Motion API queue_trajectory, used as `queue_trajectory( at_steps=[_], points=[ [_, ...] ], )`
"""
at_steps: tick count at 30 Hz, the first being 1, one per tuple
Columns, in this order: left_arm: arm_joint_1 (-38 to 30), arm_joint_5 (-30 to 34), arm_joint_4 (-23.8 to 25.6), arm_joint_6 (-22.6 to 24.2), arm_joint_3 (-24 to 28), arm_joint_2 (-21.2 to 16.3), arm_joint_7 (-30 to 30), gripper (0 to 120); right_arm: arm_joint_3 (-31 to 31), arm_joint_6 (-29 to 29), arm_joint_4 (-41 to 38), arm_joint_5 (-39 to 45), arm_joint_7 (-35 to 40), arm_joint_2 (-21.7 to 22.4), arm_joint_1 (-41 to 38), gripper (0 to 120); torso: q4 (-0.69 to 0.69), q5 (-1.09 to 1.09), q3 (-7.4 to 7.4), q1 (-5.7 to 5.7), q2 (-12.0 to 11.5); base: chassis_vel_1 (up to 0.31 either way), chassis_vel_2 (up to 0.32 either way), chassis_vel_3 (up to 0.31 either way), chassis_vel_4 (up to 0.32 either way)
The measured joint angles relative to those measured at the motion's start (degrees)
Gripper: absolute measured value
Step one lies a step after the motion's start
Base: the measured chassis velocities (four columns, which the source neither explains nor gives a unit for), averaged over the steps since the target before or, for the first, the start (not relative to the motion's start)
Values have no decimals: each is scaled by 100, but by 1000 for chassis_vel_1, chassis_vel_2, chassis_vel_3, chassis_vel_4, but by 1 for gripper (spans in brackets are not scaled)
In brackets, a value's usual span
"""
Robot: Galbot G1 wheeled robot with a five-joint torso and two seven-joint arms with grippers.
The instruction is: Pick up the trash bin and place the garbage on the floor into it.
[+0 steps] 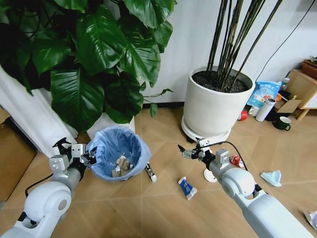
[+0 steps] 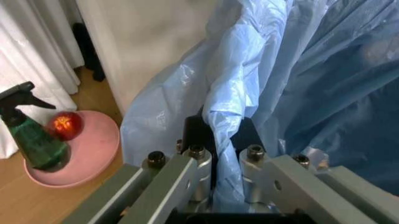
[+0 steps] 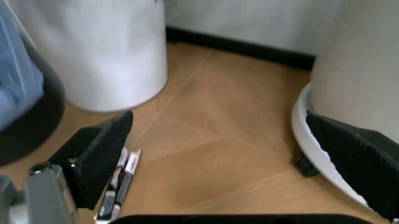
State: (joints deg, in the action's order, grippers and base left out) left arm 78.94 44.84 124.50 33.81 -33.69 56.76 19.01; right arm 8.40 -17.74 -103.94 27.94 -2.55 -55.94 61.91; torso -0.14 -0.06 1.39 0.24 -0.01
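The left gripper (image 1: 90, 157) is pinched on the rim of the bin (image 1: 119, 151), its fingers (image 2: 198, 161) closed narrow over a fold of the blue liner (image 2: 249, 93). The bin sits low before the robot, left of centre, just in front of a white pot; whether it is off the floor I cannot tell. It already holds a few pale scraps (image 1: 122, 163). The right gripper (image 1: 190, 152) hovers above bare floor between the bin and the big pot (image 1: 216, 101), its pads (image 3: 100, 154) spread wide and holding nothing.

Judging by this, the bin is secured and the collecting step is in hand. The next move calls for the right gripper to drop onto 1 piece, close, and carry it over the bin's mouth, while the left keeps the rim steady.

Count of litter on the floor, head view:
- 2 black-and-white sticks (image 1: 150, 173) just beside the bin, nearest of all
- 1 blue packet (image 1: 187, 188) ahead of the right arm
- 1 white disc (image 1: 210, 175), partly hidden by the right arm
- 1 red can (image 1: 235, 159) just past it
- 1 pale blue scrap (image 1: 272, 177) farther right
- 1 crumpled piece (image 1: 312, 218) at the right edge

That makes 7 pieces. There are 2 white pots. A thermos (image 1: 265, 109) and a mug (image 1: 283, 123) stand near the wall.
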Motion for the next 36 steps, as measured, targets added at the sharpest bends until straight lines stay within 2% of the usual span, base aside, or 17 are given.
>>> queue_trajectory(
  at_steps=[6,9,10,13,14,17,18,22,36],
  points=[
    [55,-1,-2,69,-102,33,46,0,-644,30,698,-55,-27,-203,-370,100,1,1,-3,-3,0,35,-27,-19,18],
    [229,0,46,96,-270,33,45,0,-1230,78,1466,-125,-102,-587,-709,100,1,0,-3,-3,0,15,-13,-19,10],
    [229,0,46,96,-270,33,45,0,-1230,78,1466,-125,-102,-587,-709,100,1,0,-3,-3,0,0,0,0,0],
    [310,26,98,119,-387,22,46,0,-1576,167,2152,-283,-208,-1181,-973,100,1,2,-2,-3,0,0,0,0,0],
    [310,26,98,119,-387,22,46,0,-1576,167,2152,-283,-208,-1181,-973,100,1,2,-2,-3,0,0,0,0,0],
    [359,83,125,127,-448,-22,43,0,-1857,375,2897,-582,-384,-1719,-1251,100,3,0,-2,-2,0,0,0,0,0],
    [359,83,125,127,-448,-22,43,0,-1857,375,2897,-582,-384,-1719,-1251,100,3,0,-2,-2,0,0,0,0,0],
    [349,141,139,127,-457,-93,43,0,-1899,576,3848,-995,-517,-2168,-1515,100,2,0,-1,-2,0,0,0,0,0],
    [299,229,154,91,-484,-159,47,0,-1717,928,5123,-1571,-867,-2645,-1887,100,1,1,-1,-2,0,0,0,0,0]
  ],
)
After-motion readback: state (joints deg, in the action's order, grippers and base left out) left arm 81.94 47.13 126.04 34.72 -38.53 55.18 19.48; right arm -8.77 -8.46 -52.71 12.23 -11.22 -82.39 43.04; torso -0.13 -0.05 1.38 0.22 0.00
